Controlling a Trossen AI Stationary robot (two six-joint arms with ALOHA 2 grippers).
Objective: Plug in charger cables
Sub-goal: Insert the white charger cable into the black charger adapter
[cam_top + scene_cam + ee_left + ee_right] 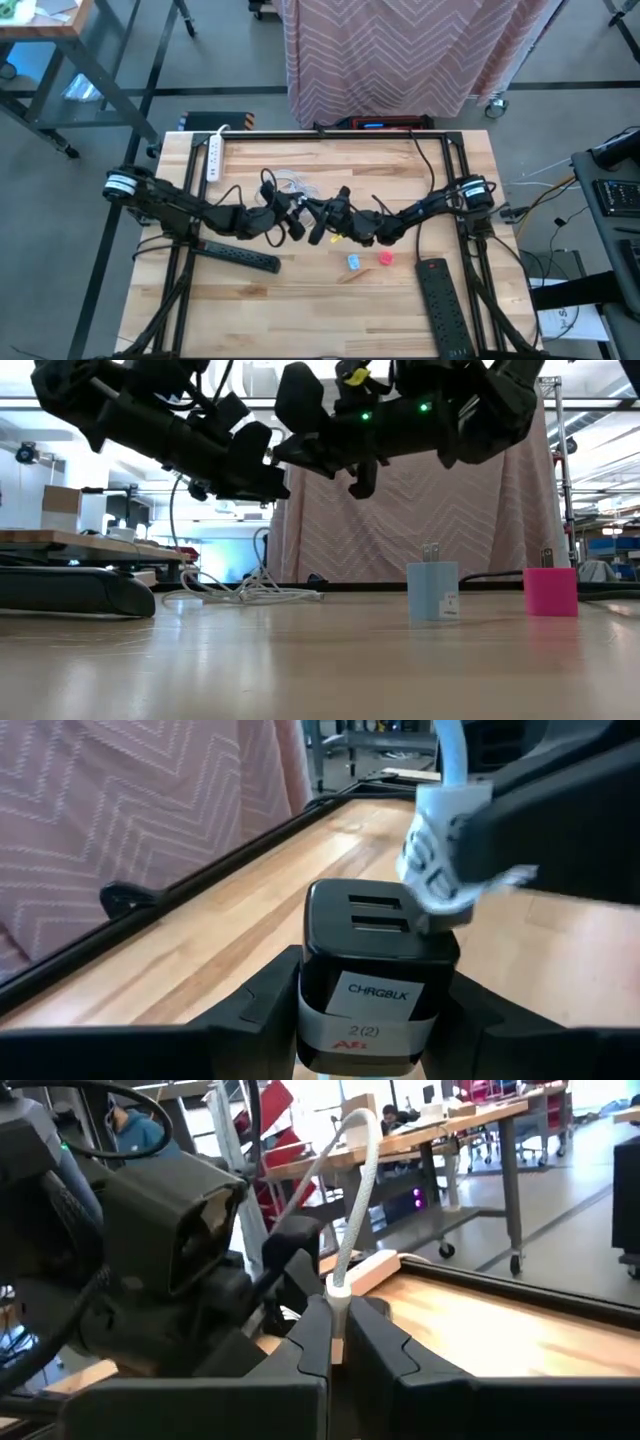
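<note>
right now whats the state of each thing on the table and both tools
left tool: shut on black charger block, ports facing the cable end
right tool: shut on white cable, its connector at the block's ports, not clearly seated
blue plug: upright on table, prongs up, unplugged
pink plug: upright on table, unplugged
loose white cables: heaped on table
white power strip: lying flat

You see a black plug block (378,965) with a white label, a white cord (352,1190), a light blue block (433,592), a red-pink block (550,591), a pale wood table (300,310), and a pink chevron-patterned curtain (400,55).
</note>
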